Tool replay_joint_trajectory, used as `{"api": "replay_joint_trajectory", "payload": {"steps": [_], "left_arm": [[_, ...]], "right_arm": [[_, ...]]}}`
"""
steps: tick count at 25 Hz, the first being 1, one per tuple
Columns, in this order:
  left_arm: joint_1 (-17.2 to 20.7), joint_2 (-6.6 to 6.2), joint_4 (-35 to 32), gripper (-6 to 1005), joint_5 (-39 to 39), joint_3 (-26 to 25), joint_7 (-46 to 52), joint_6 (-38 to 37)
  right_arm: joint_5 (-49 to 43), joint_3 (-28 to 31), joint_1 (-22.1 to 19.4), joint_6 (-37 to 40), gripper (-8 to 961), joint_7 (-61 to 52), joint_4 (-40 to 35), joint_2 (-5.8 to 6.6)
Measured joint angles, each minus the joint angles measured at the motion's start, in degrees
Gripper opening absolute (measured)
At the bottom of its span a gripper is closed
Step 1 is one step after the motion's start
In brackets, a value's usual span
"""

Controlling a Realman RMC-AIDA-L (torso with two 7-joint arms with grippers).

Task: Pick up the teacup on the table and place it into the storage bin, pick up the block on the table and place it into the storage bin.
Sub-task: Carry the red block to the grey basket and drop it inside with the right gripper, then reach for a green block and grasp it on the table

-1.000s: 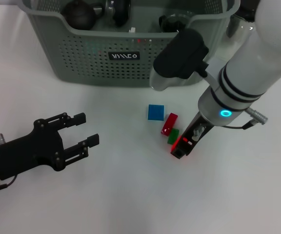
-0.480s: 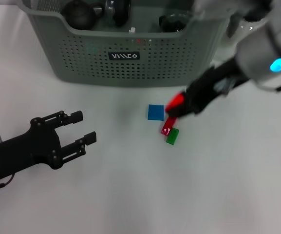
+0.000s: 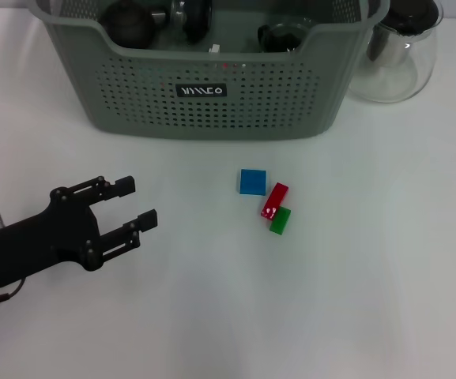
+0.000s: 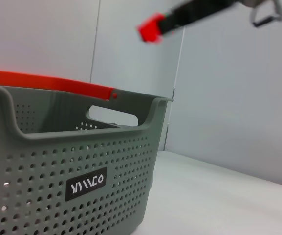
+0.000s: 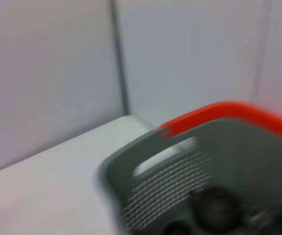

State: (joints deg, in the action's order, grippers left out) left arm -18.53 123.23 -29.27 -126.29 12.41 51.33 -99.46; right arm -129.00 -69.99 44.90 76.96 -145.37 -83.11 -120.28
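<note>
Head view shows our left gripper (image 3: 133,205) released, fingers spread, hovering low over the table well left of the blocks. We risk nudging the red block (image 3: 274,200) or green block (image 3: 280,220), which touch, while reaching for the blue block (image 3: 252,181) beside them. Our right gripper (image 4: 153,27) is blurred; it holds a red block. The storage bin (image 3: 212,99) stands behind the blocks.

left hand (image 3: 129,207): matte black, two ribbed fingers, silver wrist collar, thin cable.
</note>
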Motion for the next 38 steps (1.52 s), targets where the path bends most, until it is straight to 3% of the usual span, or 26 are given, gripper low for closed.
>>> {"api": "replay_joint_trajectory", "payload": {"steps": [4,13,16,20,29,33,38], "left_arm": [[-0.09,0.04,-0.01,624,0.00,-0.04,0.00,0.07],[-0.19,0.20,0.00,625,-0.01,-0.01,0.00,-0.21],[-0.34,0.31,0.00,625,-0.01,-0.02,0.00,-0.25],[-0.47,0.41,0.00,625,-0.01,-0.01,0.00,-0.28],[-0.93,0.44,0.00,625,-0.01,0.03,0.00,-0.30],[-0.74,0.34,0.00,625,-0.01,-0.06,0.12,-0.89],[-0.68,0.13,-0.13,625,-0.01,-0.10,0.14,-1.78]], "right_arm": [[-5.85,-0.15,6.34,-8.75,509,-1.75,10.22,-0.05],[-16.08,0.21,24.14,-23.89,535,-3.28,41.34,0.17],[-18.62,-0.20,27.61,-27.80,544,-3.48,48.66,-0.03],[-19.00,-1.14,28.82,-29.55,555,-3.29,53.10,-0.07],[-17.58,-0.75,26.80,-27.02,581,-2.86,51.00,0.03],[-13.66,-0.52,20.66,-23.78,592,-2.80,38.57,0.10],[-3.62,1.49,9.78,-12.03,660,-2.25,16.35,0.54]]}}
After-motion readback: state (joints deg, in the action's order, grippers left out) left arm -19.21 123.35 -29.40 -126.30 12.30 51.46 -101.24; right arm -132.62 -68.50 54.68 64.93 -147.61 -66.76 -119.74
